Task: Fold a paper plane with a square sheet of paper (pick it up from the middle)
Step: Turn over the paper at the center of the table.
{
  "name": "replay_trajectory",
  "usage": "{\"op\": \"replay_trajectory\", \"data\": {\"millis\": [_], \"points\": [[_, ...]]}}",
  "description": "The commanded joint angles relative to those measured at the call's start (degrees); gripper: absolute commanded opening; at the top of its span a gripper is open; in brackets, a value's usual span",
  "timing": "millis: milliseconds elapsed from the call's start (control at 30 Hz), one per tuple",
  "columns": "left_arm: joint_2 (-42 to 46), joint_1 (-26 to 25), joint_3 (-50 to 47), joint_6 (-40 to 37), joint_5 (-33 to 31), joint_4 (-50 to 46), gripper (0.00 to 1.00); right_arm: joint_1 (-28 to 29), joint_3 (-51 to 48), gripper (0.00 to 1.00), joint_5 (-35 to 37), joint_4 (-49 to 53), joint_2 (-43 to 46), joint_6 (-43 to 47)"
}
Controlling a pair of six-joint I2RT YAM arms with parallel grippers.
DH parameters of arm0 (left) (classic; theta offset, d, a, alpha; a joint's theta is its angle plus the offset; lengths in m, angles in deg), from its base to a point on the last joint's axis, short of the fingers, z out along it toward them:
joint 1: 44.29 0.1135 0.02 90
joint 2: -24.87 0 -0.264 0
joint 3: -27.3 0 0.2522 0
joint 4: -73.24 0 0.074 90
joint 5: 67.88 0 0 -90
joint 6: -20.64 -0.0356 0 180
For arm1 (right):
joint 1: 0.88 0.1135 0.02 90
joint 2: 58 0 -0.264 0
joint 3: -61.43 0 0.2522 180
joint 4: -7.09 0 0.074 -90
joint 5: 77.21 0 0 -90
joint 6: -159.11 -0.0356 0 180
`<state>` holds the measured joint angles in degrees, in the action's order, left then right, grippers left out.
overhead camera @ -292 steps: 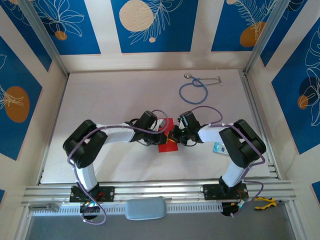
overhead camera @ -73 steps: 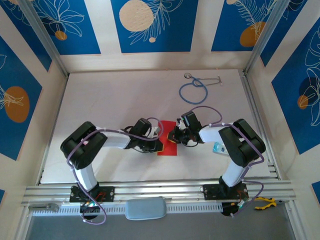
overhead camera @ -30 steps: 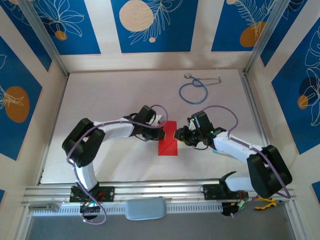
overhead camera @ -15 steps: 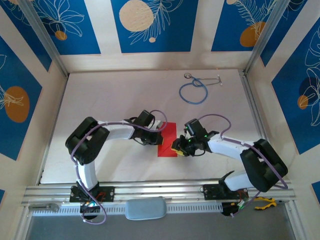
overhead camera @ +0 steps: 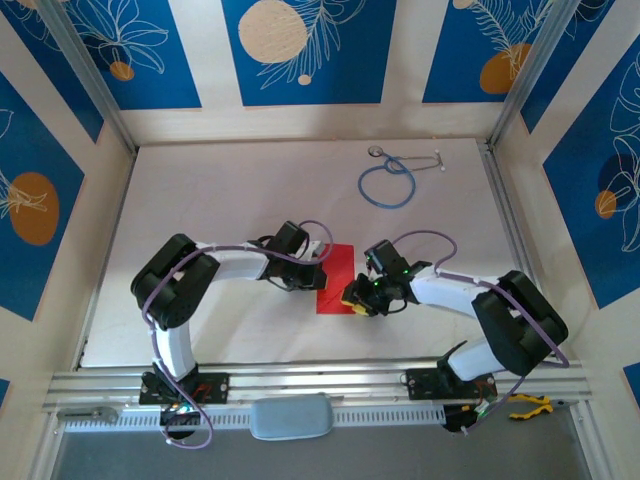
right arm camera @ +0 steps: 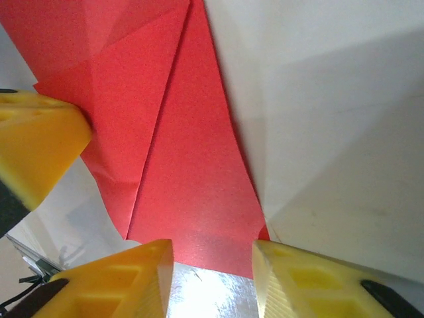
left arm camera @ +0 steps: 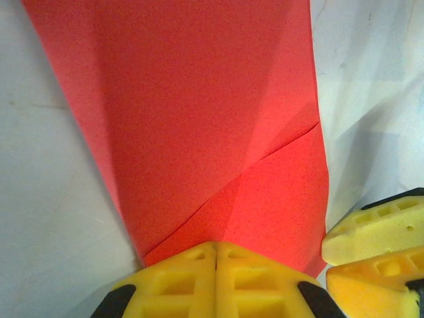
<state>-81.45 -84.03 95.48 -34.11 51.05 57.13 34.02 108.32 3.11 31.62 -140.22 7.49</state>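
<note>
Paper folding is mid-crease: the square sheet of paper (overhead camera: 337,277), bright red and partly folded, lies flat mid-tabletop (overhead camera: 220,200), closer to the near edge. The left end effector (left arm camera: 215,248) is closed, its tips pressing on one end of the sheet. The right end effector (right arm camera: 212,255) stands open, jaws either side of the sheet's edge. The left should pin firmly while the right pinches only the loose flap and creases without dragging.
</note>
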Motion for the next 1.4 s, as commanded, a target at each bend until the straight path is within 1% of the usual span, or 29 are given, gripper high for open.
{"op": "replay_trajectory", "data": {"millis": [0,67,167,333,567,667,767,967,1167,1367], "points": [[-0.32,0.51,-1.34,1.47,-0.43,0.17,0.04,0.46,0.53,0.4,-0.1,-1.56,-2.5,0.48],[-0.05,0.49,-1.56,1.84,-0.67,0.33,0.04,0.45,1.02,0.41,-0.76,-3.25,-3.44,1.53],[0.02,0.46,-1.68,1.93,-1.07,0.15,0.04,0.28,1.38,0.48,-1.77,-6.85,-3.83,2.44],[-0.02,0.49,-1.73,2.09,-1.03,0.33,0.04,-1.51,2.09,0.52,-3.67,-10.98,-4.23,3.79],[-0.02,0.51,-1.81,2.11,-0.63,0.59,0.04,-4.59,3.44,0.53,-4.53,-11.52,-4.83,7.2],[-0.08,0.53,-1.68,2.15,-0.58,0.68,0.04,-6.12,4.43,0.53,-7.3,-12.88,-6.6,8.47],[-0.03,0.52,-1.59,2.18,-0.64,0.62,0.04,-6.74,5.15,0.53,-6.86,-12.72,-8.15,8.45],[0.5,0.47,-1.76,2.91,0.04,1.49,0.04,-7.82,4.57,0.47,-7.73,-15.5,-9.82,7.94],[0.93,0.54,-1.91,4.14,1.36,3.47,0.04,-8.78,3.3,0.35,-7.86,-17.65,-10.59,8.02],[1.09,0.5,-1.4,4.39,1.78,3.41,0.05,-9.67,2.42,0.31,-8.37,-19.48,-11.82,8.65]]}}
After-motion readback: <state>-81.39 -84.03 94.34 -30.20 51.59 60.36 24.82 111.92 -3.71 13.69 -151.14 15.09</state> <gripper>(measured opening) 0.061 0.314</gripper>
